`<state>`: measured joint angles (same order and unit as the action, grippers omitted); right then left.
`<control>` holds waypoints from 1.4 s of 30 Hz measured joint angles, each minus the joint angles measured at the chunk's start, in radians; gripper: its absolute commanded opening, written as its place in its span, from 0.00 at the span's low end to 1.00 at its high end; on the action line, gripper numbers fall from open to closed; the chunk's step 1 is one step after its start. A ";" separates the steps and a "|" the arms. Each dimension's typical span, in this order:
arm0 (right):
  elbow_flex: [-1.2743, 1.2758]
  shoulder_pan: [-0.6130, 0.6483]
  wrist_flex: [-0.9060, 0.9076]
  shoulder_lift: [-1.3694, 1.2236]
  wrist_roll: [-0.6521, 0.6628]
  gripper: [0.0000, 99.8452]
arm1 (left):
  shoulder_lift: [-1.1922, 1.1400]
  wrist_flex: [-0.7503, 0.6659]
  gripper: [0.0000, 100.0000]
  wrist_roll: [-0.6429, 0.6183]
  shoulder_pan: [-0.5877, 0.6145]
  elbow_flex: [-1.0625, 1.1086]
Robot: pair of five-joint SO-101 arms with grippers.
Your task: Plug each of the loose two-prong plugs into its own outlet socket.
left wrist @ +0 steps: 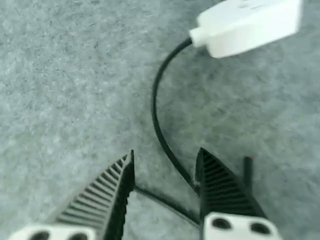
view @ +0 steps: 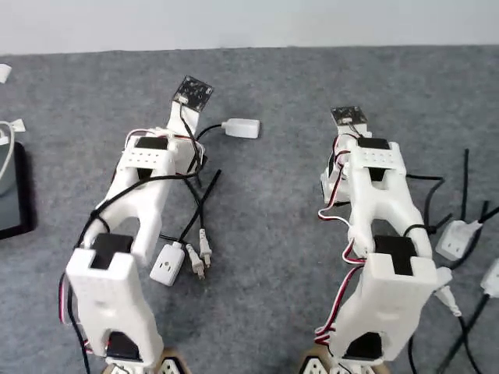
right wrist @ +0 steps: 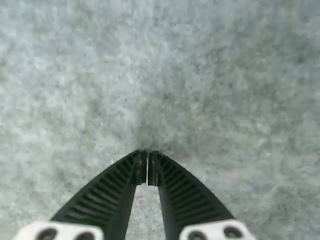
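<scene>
My left gripper point(left wrist: 166, 151) is spread open over the carpet point(left wrist: 60, 75), and a black cord point(left wrist: 156, 105) runs between the jaws, close to one finger. The cord's white socket block point(left wrist: 250, 25) sits just ahead. My right gripper point(right wrist: 148, 152) is closed tip to tip. The loose plugs point(view: 200, 261) lie back beside my left arm.

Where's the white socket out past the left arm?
High view: the socket lies just right of the left arm's tip, its cord running under the open left pincer.
</scene>
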<state>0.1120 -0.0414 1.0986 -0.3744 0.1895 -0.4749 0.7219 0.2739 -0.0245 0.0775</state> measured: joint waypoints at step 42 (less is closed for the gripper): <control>0.069 0.000 -0.129 0.002 0.000 0.01 | -0.181 0.417 0.01 -0.288 -0.046 -0.439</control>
<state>0.1811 -0.0414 0.9697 -0.3728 0.1895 -0.6559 1.1393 -0.0146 -0.0706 -0.3613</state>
